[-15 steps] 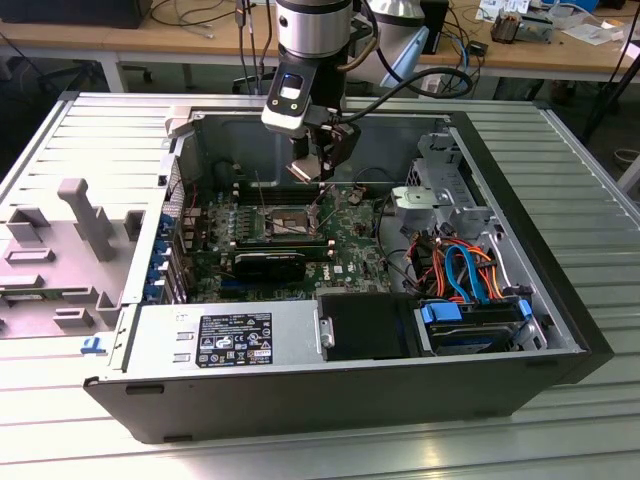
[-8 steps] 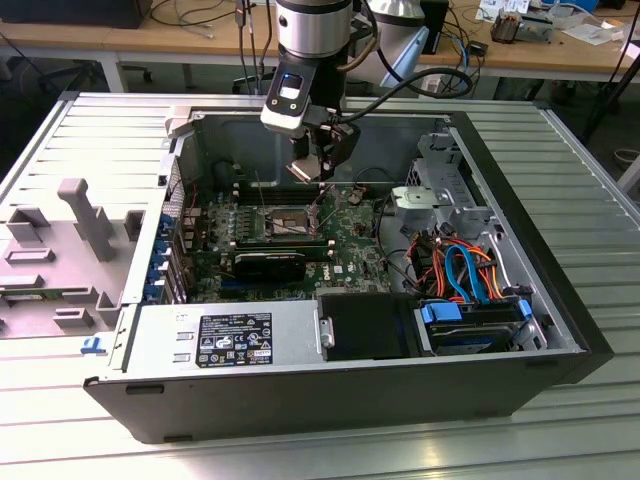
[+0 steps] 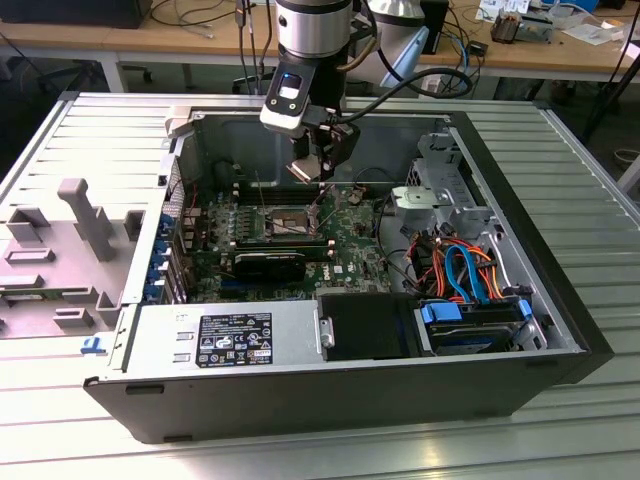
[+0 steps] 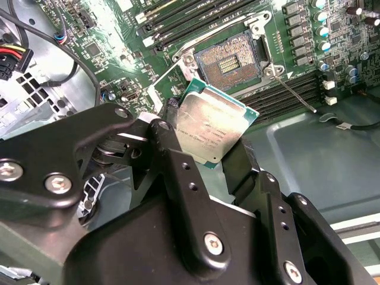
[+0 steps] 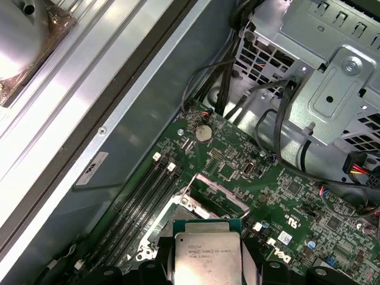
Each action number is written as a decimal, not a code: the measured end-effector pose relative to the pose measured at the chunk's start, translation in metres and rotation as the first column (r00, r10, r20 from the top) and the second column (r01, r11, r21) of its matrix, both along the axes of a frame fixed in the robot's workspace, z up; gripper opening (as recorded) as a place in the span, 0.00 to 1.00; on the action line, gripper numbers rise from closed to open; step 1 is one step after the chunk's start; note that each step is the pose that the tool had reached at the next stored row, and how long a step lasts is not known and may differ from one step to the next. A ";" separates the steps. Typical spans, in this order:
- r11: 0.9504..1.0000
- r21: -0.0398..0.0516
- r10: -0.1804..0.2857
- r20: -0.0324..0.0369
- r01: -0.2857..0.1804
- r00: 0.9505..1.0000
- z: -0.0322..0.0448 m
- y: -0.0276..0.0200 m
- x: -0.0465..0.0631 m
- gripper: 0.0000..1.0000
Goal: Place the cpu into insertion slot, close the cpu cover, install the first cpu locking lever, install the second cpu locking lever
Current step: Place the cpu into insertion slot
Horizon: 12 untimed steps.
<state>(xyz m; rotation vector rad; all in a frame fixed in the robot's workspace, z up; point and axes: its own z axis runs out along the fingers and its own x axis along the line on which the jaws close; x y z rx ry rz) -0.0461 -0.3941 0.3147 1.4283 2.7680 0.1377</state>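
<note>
Silver-topped chip (image 4: 211, 127) is hanging tilted near the open socket (image 4: 228, 62), the claw (image 4: 205, 155) gripping its two opposite edges and leaving its underside free for seating.

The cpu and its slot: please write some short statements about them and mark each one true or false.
1. The flat square silver-grey cpu is clamped between the fingers of the black gripper. True.
2. The cpu lies in the square silver-rimmed insertion slot. False: the slot is empty, and the cpu is held clear of it.
3. The green motherboard sits inside an open dark metal computer case. True.
4. In the exterior view the gripper hangs over the blue-handled drive bay. False: it hangs over the motherboard.
</note>
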 end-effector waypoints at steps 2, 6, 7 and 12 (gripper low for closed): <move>1.000 0.000 -0.002 0.000 0.002 1.000 0.0000 0.0000 0.000 0.54; 1.000 0.000 -0.006 0.000 0.006 1.000 0.0000 0.0000 0.000 0.54; 1.000 0.000 -0.007 0.000 0.007 1.000 0.0000 0.0000 0.000 0.54; 1.000 0.000 -0.013 0.000 0.013 1.000 0.0000 0.0000 0.000 0.54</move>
